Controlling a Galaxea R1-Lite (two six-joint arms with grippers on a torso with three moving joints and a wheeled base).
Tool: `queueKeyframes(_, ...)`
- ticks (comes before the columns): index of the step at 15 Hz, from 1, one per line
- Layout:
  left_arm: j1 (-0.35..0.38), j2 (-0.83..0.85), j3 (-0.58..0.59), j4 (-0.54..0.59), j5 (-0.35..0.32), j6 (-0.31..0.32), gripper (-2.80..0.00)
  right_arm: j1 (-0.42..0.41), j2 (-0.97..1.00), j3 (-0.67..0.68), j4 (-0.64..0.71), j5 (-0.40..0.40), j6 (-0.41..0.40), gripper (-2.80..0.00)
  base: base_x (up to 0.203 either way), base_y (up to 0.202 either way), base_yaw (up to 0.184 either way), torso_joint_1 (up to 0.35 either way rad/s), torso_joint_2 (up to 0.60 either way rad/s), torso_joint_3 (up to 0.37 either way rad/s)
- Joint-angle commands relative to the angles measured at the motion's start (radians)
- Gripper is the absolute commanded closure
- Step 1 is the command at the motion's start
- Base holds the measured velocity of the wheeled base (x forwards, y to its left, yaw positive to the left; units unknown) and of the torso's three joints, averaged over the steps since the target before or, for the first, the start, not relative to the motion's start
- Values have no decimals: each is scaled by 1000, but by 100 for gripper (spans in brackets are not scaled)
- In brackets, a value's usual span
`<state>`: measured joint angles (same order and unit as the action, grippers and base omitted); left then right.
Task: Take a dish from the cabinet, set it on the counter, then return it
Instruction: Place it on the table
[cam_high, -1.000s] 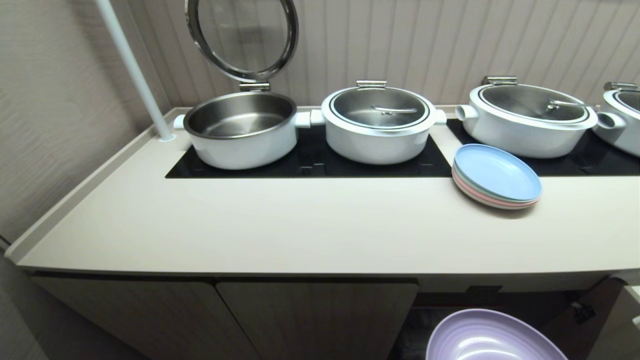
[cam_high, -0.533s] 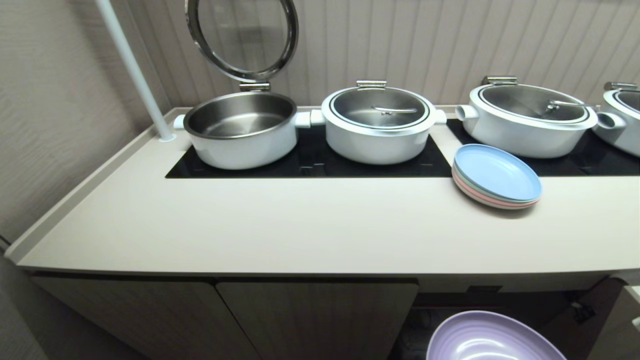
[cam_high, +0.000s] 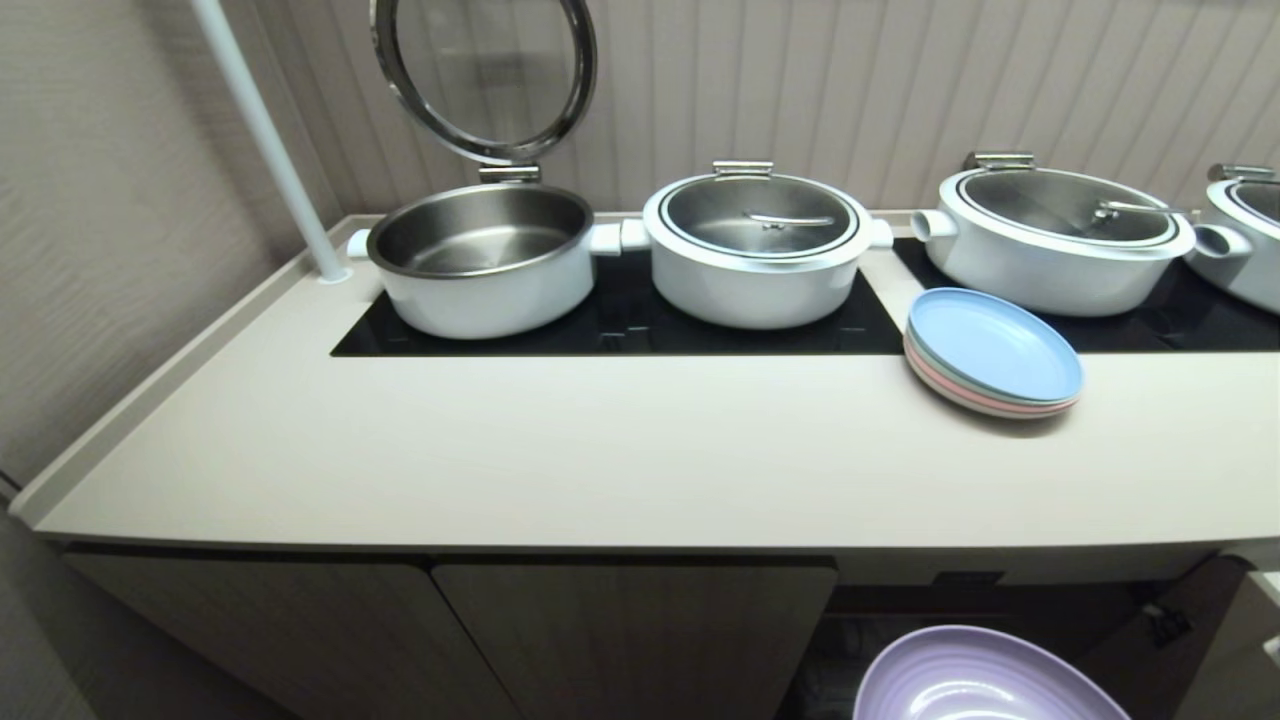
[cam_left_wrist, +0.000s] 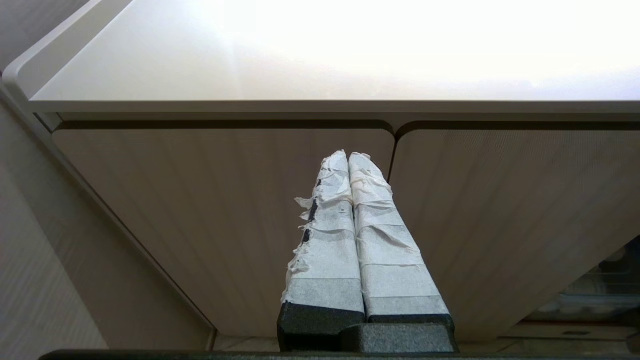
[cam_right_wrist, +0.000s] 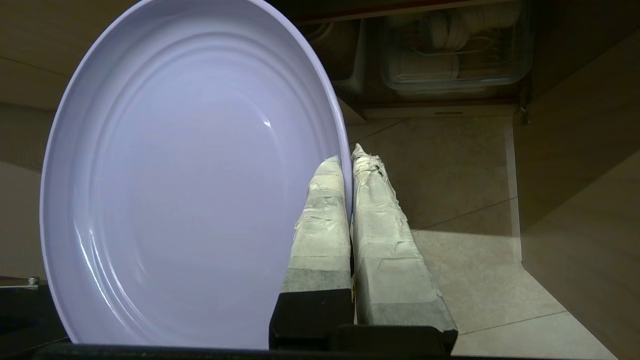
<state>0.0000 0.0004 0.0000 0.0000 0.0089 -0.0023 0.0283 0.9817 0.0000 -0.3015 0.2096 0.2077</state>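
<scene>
The right claw (cam_right_wrist: 348, 155) is clenched on the rim of the dish (cam_right_wrist: 185, 175), one taped finger (cam_right_wrist: 325, 220) inside the rim and the other behind it, so the plate stands out to the side of the claw like a held fan. In the head view the dish (cam_high: 985, 680) shows only as a lavender arc below the front edge of the table (cam_high: 640, 470), in front of the open cabinet (cam_high: 640, 630); beyond the claw a glass container (cam_right_wrist: 455, 55) sits on the inner shelf.

The dish looks like thin moulded plastic: light, stiff enough to keep its shape from a single edge grip, and unlikely to break if dropped. Its surface is glossy and smooth, with shallow rings but nothing to catch on, so it may slip or swing in the pinch, since all its spread hangs off one point. The raised rim is the only sensible place to take hold, and a firmer bite deeper over the lip would steady it. It should be set down flat, not dropped on edge.

The left claw (cam_left_wrist: 348, 156) is parked low before the shut doors, clenched on nothing.
</scene>
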Motion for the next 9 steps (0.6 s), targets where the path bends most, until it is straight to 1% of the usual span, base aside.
queueKeyframes(1, 0, 0, 0, 0, 0, -1, 0, 1, 0, 0, -2, 2, 1, 0, 0, 0, 0, 0, 0, 0)
queueKeyframes(9, 0, 0, 0, 0, 0, -1, 0, 1, 0, 0, -4, 1, 1, 0, 0, 0, 0, 0, 0, 0)
